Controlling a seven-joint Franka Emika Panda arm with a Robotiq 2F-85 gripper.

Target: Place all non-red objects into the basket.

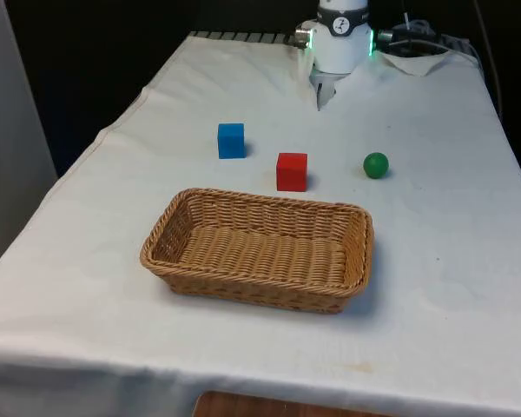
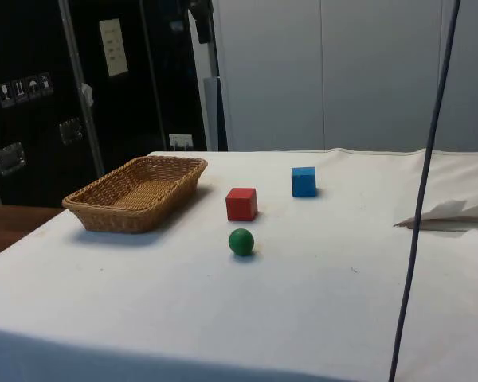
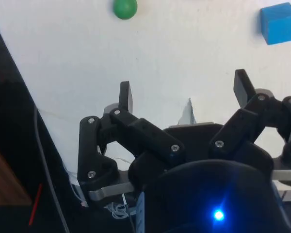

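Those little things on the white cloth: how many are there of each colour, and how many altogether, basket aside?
Blue: 1, the blue cube
Red: 1, the red cube
Green: 1, the green ball
Total: 3, all lying outside the basket

My arm (image 1: 341,35) runs off the top edge up front, and the green ball (image 3: 124,8) gets clipped at my wrist picture's edge.
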